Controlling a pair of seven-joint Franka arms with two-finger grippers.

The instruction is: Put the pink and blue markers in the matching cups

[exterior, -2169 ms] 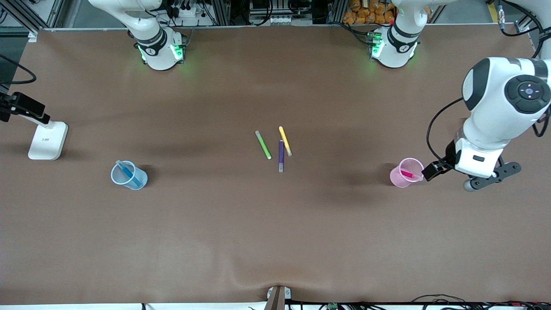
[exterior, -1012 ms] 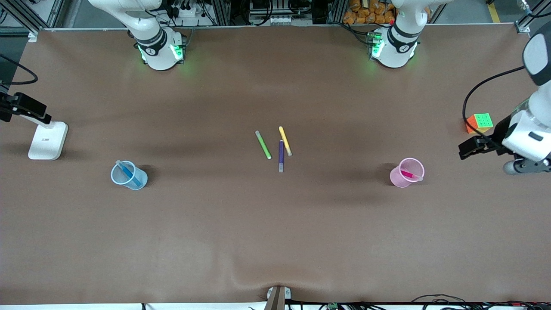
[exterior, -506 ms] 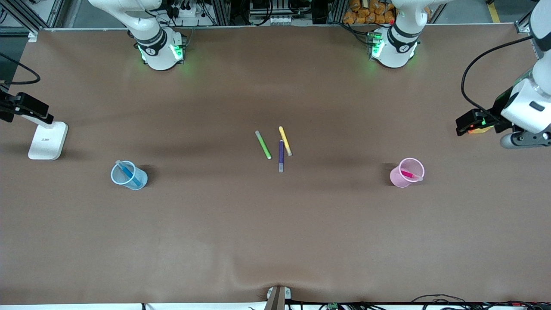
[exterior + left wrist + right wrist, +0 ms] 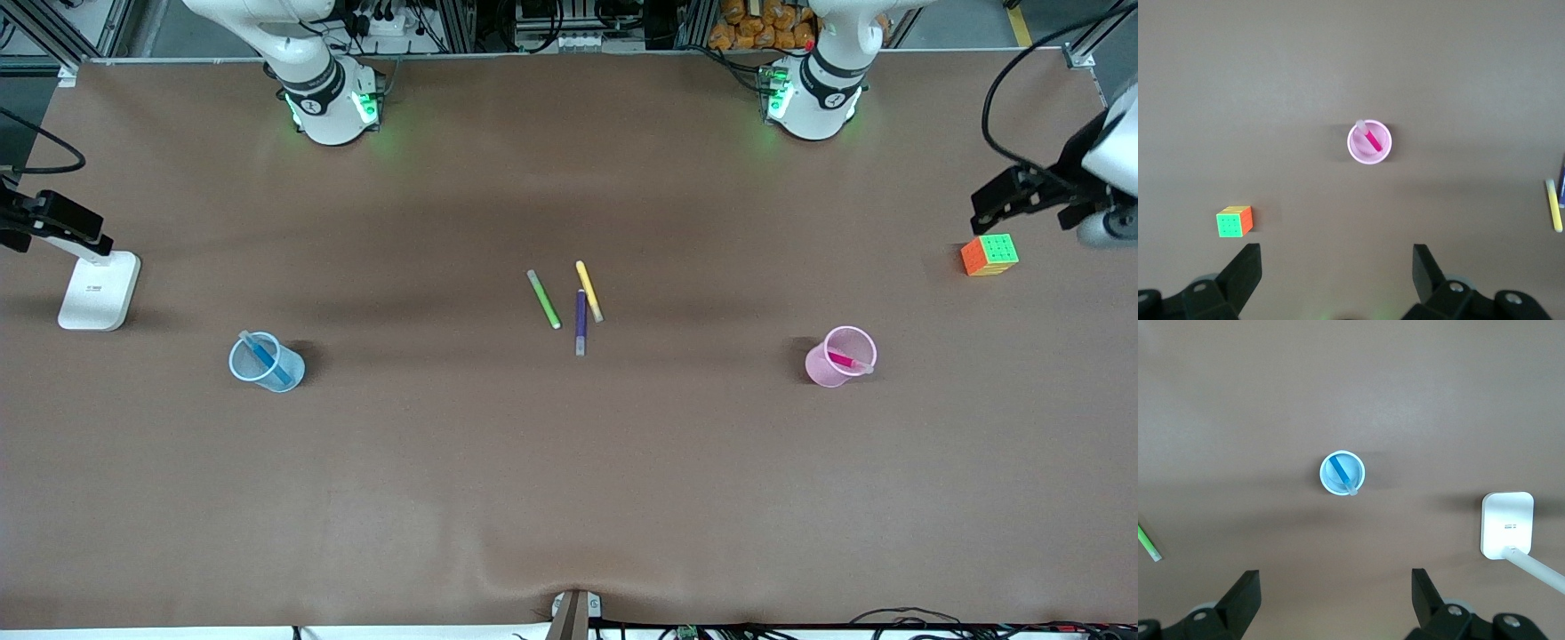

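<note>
Your left gripper (image 4: pixel 1335 267) is up high w/ fingers spread, holding nothing, over the left arm's end of the table (image 4: pixel 569 498). Right gripper (image 4: pixel 1335 587) likewise spread, empty, high over the right arm's end. Surface: matte brown mat, slight ripple at the front edge. Pink marker (image 4: pixel 846 361) leans in the translucent pink cup (image 4: pixel 836 357); blue marker (image 4: pixel 265 357) in the light blue cup (image 4: pixel 267 363). Green, yellow & purple markers (image 4: pixel 580 322) lie mid-table. Colored cube (image 4: pixel 989 255) near the left arm's end.

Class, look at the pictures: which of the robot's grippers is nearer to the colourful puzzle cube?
Left. The left gripper hangs open over the table's end by the puzzle cube. The right gripper, also open, is high above the blue cup toward the right arm's end.
</note>
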